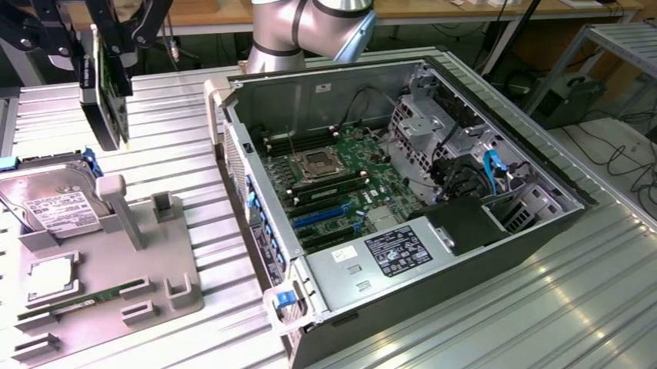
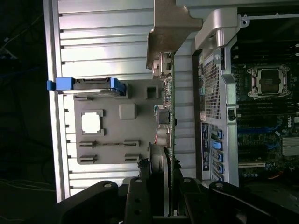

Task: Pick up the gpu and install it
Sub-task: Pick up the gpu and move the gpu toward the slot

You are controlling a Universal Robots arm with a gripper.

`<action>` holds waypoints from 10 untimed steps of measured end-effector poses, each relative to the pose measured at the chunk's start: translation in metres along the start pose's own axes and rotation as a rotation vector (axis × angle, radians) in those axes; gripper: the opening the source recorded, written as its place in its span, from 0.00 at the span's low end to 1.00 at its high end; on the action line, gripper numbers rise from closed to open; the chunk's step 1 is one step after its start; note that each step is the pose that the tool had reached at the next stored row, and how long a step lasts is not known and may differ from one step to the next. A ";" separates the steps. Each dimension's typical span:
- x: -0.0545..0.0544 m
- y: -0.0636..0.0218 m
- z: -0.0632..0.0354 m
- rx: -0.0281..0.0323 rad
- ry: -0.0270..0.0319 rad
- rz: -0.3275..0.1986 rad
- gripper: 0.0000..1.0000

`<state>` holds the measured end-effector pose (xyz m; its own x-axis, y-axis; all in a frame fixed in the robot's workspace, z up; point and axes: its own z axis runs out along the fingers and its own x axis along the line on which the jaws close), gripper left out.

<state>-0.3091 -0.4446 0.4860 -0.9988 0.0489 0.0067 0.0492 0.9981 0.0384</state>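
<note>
The gpu [image 1: 106, 92] hangs on edge in the air above the metal table, over the far end of the grey parts holder at the exterior view's left. My gripper [image 1: 108, 34] is shut on its upper edge, black fingers on both faces. In the wrist view the gpu [image 2: 171, 116] runs edge-on away from the gripper [image 2: 169, 189], with its silver bracket [image 2: 170, 28] at the far end. The open computer case [image 1: 411, 177] lies to the exterior view's right, with its motherboard [image 1: 339, 181] and blue slots [image 1: 323, 217] exposed. The card is beside the case, outside it.
The grey parts holder [image 1: 154, 269] carries a hard drive with a white label [image 1: 57, 204], a square chip [image 1: 51, 277] and a narrow green memory stick [image 1: 92, 298]. The case's near wall [image 1: 241, 207] stands between the card and the motherboard. A power supply [image 1: 395, 254] fills the case's near corner.
</note>
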 end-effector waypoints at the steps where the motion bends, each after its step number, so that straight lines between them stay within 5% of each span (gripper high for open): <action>1: 0.000 0.0000 0.0000 0.0000 -0.0001 0.000 0.28; 10: -0.060 0.0029 -0.0002 -0.0001 -0.0001 0.000 0.28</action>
<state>-0.2494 -0.4446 0.4859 -0.9988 0.0490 0.0066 0.0492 0.9980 0.0385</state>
